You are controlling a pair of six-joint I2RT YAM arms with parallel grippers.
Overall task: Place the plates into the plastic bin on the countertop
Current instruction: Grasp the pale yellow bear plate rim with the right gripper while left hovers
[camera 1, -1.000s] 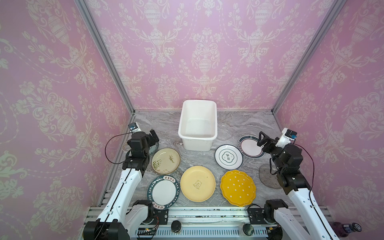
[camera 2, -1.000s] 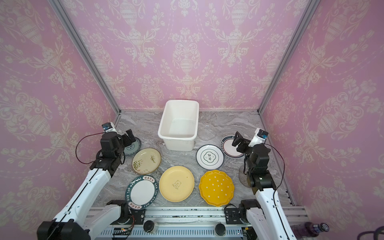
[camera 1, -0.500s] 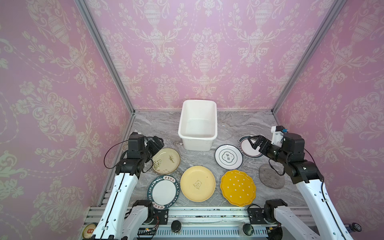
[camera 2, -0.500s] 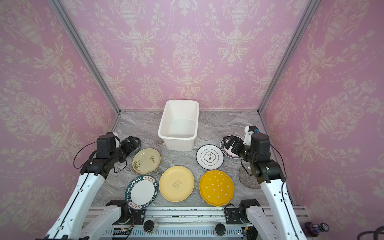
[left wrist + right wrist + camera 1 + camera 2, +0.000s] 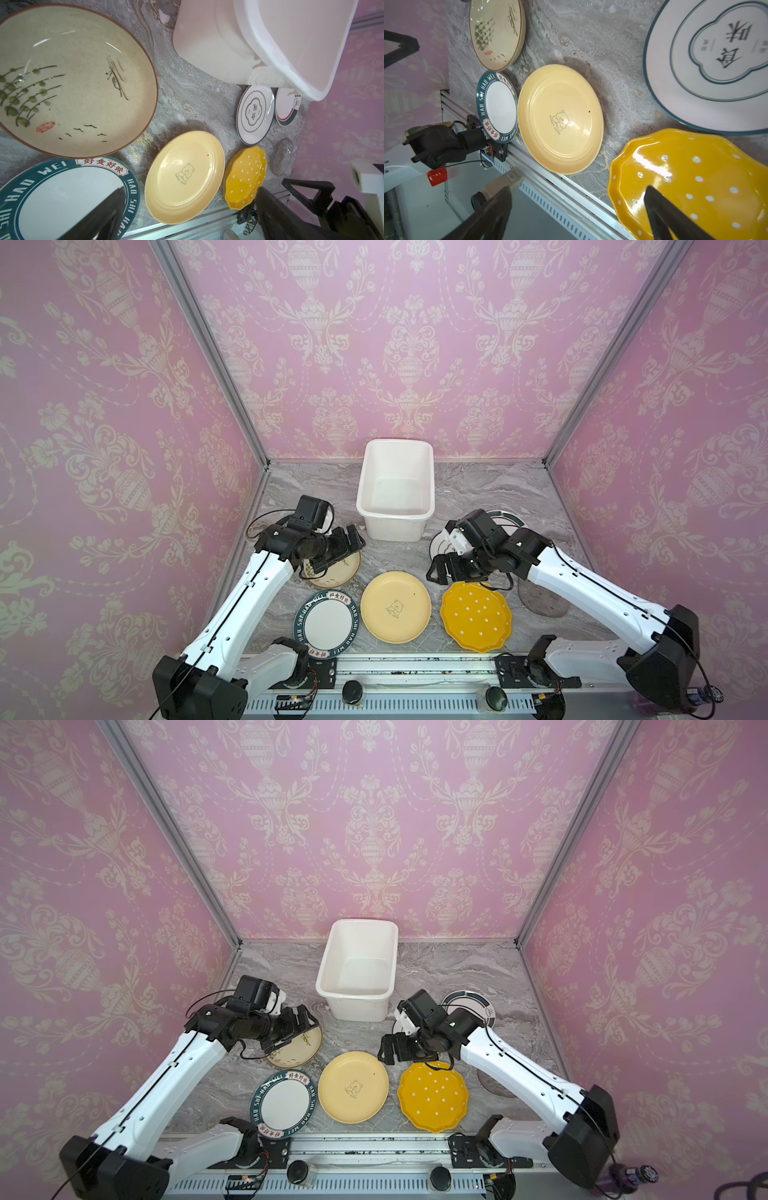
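The white plastic bin (image 5: 392, 529) stands at the back middle of the grey marbled bench (image 5: 498, 489), its long side running away from the arms. All plates in view lie flat on the bench outside it. The front row, left to right, holds the lettered plate (image 5: 327, 624), white with a dark green rim, then the yellow bear plate (image 5: 395, 605), then the orange scalloped plate (image 5: 476, 616) with white dots. The first two sit just beside each other. Behind the lettered plate lies the cream plate (image 5: 338, 574), shown in the left wrist view with a brown rim and painted green sprigs. Right of the bin's front corner lies the ringed plate (image 5: 255, 114), white and bearing two characters, largely covered by the right arm (image 5: 582, 585) in both top views. The striped plate (image 5: 505, 517), white with a dark banded rim, lies behind it. The clear grey glass plate (image 5: 540, 599) lies toward the bench's right side. The left gripper (image 5: 345, 551) hangs over the back part of the cream plate, jaws spread wide and holding nothing. The right gripper (image 5: 444, 570) hangs above the bench between the yellow bear plate, the orange scalloped plate and the ringed plate, jaws likewise wide apart and empty. In the right wrist view one finger (image 5: 666, 220) shows in front of the orange scalloped plate.
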